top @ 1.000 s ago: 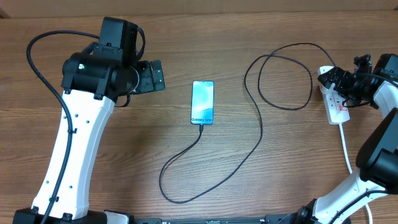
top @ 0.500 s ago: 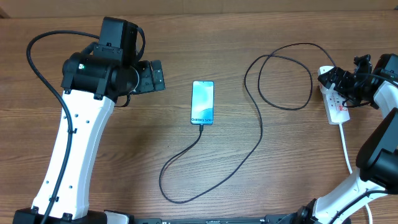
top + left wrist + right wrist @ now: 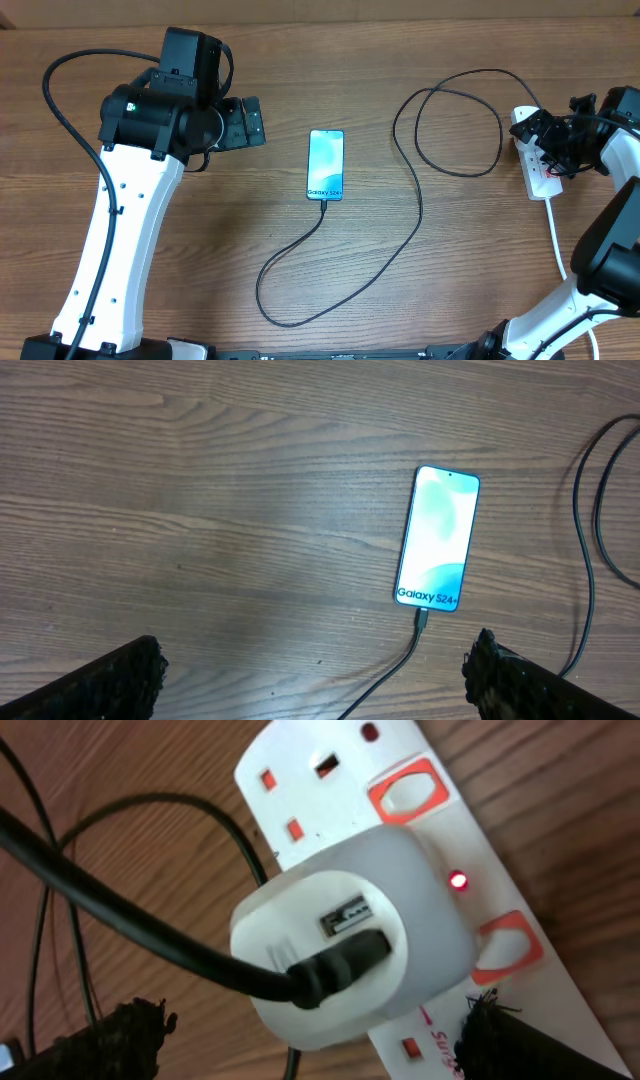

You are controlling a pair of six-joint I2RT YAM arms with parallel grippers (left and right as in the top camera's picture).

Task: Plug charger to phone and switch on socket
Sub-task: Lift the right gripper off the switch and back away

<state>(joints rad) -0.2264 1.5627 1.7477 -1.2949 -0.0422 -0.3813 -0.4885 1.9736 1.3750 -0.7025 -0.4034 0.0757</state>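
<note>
Red lamp [image 3: 458, 880] lit on socket [image 3: 330, 765], my right hand [image 3: 315, 1038] (released, like left hand [image 3: 315, 660]) just shifted slightly, so I reckon it's switched on.

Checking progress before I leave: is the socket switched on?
On, it seems: a red light glows on the socket beside the white adapter.

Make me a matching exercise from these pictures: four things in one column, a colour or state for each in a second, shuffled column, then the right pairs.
Things
1. phone
2. charger cable
3. power strip
4. USB adapter

States
A. white block, plugged into the strip
B. thin, black, lying in long loops
C. screen lit cyan, cable in its lower end
D. white, elongated, with red-outlined switches

Pairs: 1-C, 2-B, 3-D, 4-A
</note>
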